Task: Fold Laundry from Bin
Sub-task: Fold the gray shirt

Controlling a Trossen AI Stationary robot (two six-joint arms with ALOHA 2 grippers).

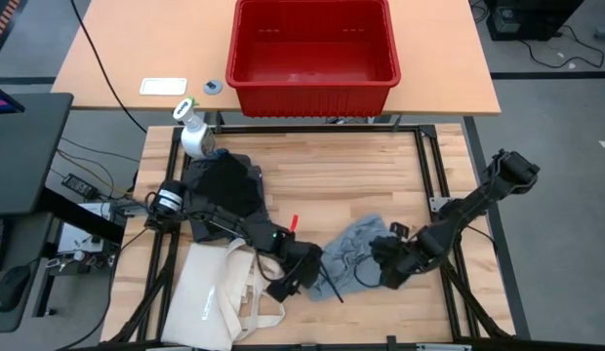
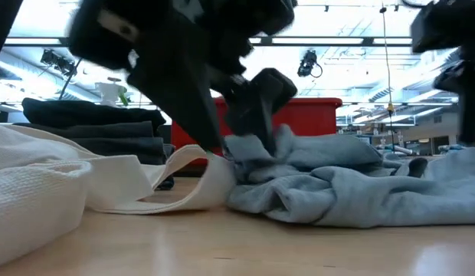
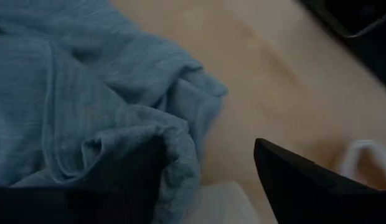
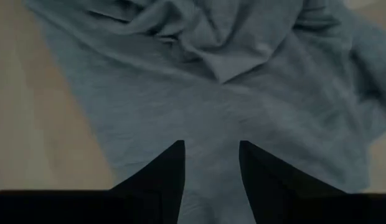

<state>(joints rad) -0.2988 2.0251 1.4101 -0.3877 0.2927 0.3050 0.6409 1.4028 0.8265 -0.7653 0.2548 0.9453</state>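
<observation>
Lying crumpled on the wooden table (image 1: 381, 166): light grey garment (image 1: 353, 250), well short of the red bin (image 1: 312, 49). Hovering at its left edge, fingers spread: left gripper (image 1: 304, 276). Hovering over its right edge: right gripper (image 4: 210, 163). Sitting alongside: cream tote bag (image 1: 217, 297).

The red bin (image 1: 313, 54) sits on the far table. On the wooden worktop a crumpled light grey garment (image 1: 353, 252) lies between the left gripper (image 1: 304, 278) and right gripper (image 1: 388, 263). A cream tote bag (image 1: 220, 297) lies near the left arm, beside dark clothes (image 1: 222, 185) and a spray bottle (image 1: 194, 134).
</observation>
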